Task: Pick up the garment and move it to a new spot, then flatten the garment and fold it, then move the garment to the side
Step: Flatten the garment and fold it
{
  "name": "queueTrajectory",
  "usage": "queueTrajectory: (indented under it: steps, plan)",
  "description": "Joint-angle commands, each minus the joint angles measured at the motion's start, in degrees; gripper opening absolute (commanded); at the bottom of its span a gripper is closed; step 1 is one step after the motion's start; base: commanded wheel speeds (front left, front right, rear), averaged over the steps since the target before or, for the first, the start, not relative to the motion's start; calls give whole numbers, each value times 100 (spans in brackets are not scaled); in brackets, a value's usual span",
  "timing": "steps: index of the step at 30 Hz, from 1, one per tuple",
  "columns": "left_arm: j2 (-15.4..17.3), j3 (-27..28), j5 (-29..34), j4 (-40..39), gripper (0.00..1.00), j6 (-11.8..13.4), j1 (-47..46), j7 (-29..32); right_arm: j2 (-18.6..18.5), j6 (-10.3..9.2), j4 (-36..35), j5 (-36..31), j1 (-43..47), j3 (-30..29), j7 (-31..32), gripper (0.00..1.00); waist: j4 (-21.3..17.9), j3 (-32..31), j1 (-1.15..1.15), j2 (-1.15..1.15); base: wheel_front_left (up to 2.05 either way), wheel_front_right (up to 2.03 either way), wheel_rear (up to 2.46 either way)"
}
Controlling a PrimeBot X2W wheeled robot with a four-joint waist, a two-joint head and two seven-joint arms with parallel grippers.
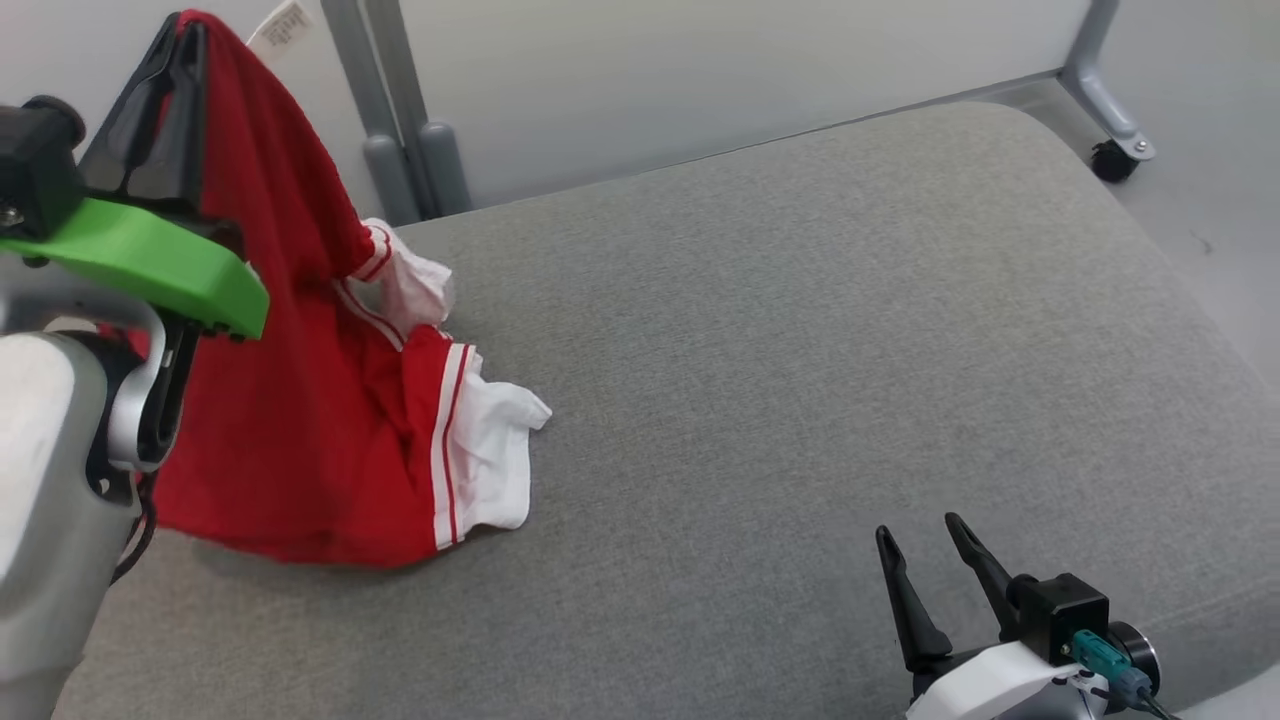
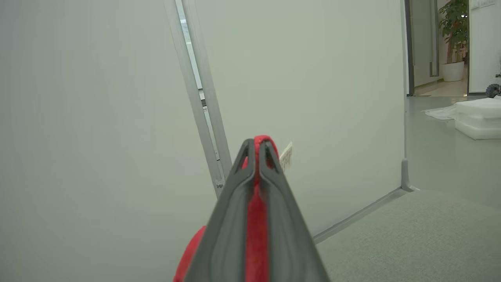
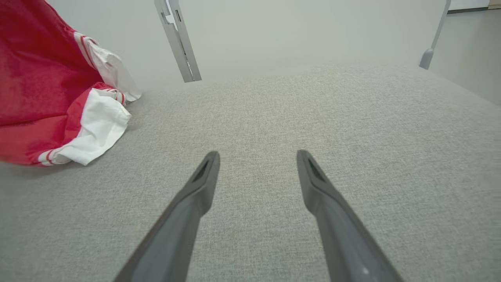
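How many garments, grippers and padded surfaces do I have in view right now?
Red-and-white fabric garment: 1
Grippers: 2 (left gripper, right gripper)
Grey woven cushioned surface: 1
Total: 4

A red garment point(image 1: 300, 440) with white sleeves trimmed in red-and-white stripes is seen raised at one end and draped downward. Its top is pinched between the closed fingers of the left gripper point(image 2: 257, 144), and a small white label point(image 1: 282, 25) is shown sticking out there. The lower part is crumpled on the grey padded surface point(image 1: 800, 350), at its left side near the rear edge. One white sleeve point(image 1: 490, 450) is spread toward the middle; the other point(image 1: 410, 285) is bunched behind it.
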Motion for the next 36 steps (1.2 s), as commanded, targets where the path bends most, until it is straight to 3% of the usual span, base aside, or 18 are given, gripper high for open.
queueTrajectory:
  steps: [1, 7, 10, 20, 27, 34, 35, 36]
  plan:
    - [-77, -49, 86, 23, 0, -70, -162, -53, -11, -11, 4, 30, -54, -8, 0, 100, -440, -55, 0, 0, 0, 0, 0]
    - [-545, -416, 60, 103, 0, -289, -398, -131, -11, -11, 9, 9, 1, -92, 0, 100, -836, -60, 0, 0, 0, 0, 0]
    - [-928, -668, 20, 69, 0, -356, -440, -168, -10, -11, 5, -7, 23, -110, 0, 100, -945, -55, 0, 0, 0, 0, 0]
    - [-2072, -1747, -48, -27, 0, -349, 253, -130, -11, -11, -76, 62, 48, -222, 0, 100, -852, 90, 0, 0, 0, 0, 0]
    - [-2119, -2444, -357, 514, 0, -510, 1459, 8, -9, -11, -64, 60, 62, -267, 1, 100, -481, 228, 0, 0, 0, 0, 0]
    - [-2159, -2534, -1094, 847, 0, -705, 2388, 114, -11, -11, -50, -19, -22, -312, 1, 100, -47, 288, 0, 0, 0, 0, 0]
    - [-2183, -2533, -1174, 861, 24, -744, 2476, 120, -11, -11, -50, -24, -34, -307, 1, 100, -3, 290, 0, 0, 0, 0, 0]
    - [-2219, -2528, -1317, 861, 65, -826, 2581, 137, -10, -11, -49, -29, -47, -305, 1, 100, 48, 290, 0, 0, 0, 0, 0]
